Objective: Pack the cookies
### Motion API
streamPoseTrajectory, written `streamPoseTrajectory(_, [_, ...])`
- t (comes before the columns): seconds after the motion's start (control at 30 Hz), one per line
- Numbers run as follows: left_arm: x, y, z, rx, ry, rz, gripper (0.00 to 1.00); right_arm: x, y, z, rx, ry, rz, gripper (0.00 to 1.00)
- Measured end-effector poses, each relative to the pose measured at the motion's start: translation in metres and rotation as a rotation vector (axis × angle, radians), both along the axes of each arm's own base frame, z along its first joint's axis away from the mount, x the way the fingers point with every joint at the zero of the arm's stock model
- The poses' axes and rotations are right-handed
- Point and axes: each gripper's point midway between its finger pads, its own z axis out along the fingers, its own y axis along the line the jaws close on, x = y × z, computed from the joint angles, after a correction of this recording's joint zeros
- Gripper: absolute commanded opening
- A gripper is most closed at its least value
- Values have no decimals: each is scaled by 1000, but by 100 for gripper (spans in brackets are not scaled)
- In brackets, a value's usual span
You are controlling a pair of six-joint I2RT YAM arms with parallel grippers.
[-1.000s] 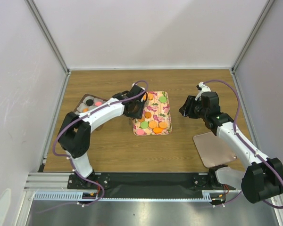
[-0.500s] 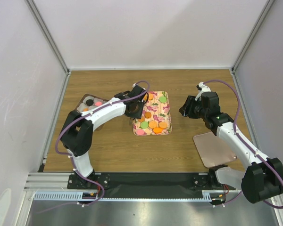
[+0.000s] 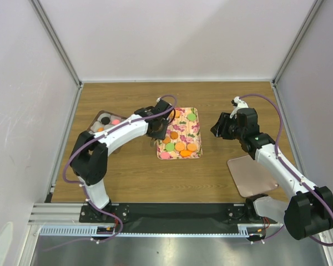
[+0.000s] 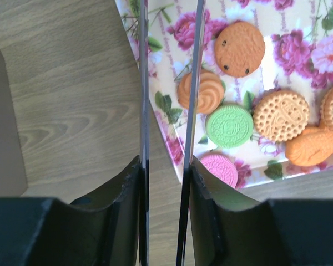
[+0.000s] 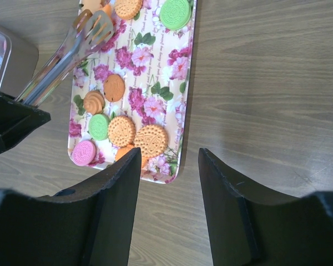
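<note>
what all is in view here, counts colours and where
cookies: at least ten on the tray, orange, green, pink; a few more in the box, black, pink, orange
tray: one, floral, mid-table
box: one, dark, left of the tray, partly behind the left arm
flat panel: one, pinkish brown, near right
tongs: one pair, metal, tips over the tray
table: one, wood
left gripper: shut on the tongs
right gripper: open, empty, right of the tray
</note>
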Motion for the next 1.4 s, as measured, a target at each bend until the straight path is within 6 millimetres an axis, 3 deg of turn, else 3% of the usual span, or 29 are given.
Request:
streamPoseTrajectory(0.47, [-16,19,71,-45,-110,-15,28,-1,1,1,5,0,7,51])
streamPoseTrajectory(0.77, [-33,46,99,-45,-164,16,30,-1,2,0,6,1,9,51])
streamPoseTrajectory(0.93, [-36,45,93,-47,-132,4,34,-1,2,1,8,2,11,51])
streamPoseTrajectory(1.07, [-38,38,73,-40,-72,-15,43,-1,2,1,8,1,11,52])
streamPoseTrajectory(1.2, [-45,35,48,-35,-5,-29,45,-1,2,1,9,0,11,51])
streamPoseTrajectory(1.4, [-50,27,31,-55,46,-42,46,-1,2,1,9,0,11,51])
